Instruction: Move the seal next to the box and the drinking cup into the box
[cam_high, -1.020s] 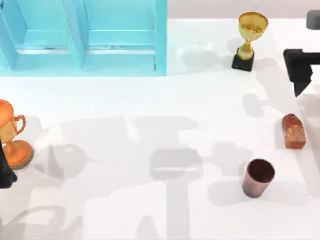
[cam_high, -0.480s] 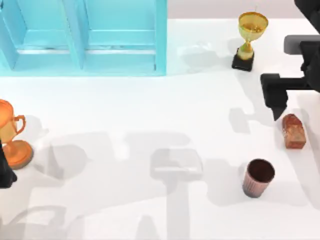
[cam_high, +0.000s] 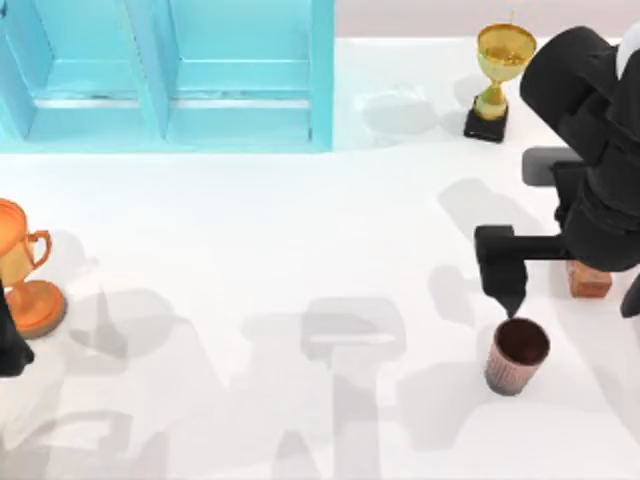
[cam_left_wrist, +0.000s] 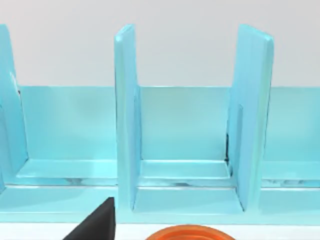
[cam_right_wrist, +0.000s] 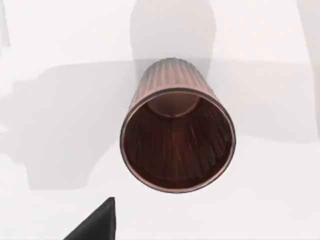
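right hand (cam_high: 510, 300) moved from by seal (cam_high: 588, 282) to over cup (cam_high: 518, 355) | fingers: cannot tell | lined up for rim grab | left arm parked

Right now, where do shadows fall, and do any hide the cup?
Top view: soft grey arm shadows cross the white table, one just left of the drinking cup, which stays plainly visible under the right tool. Right wrist view: a shadow lies beside the cup; its inside is dark.
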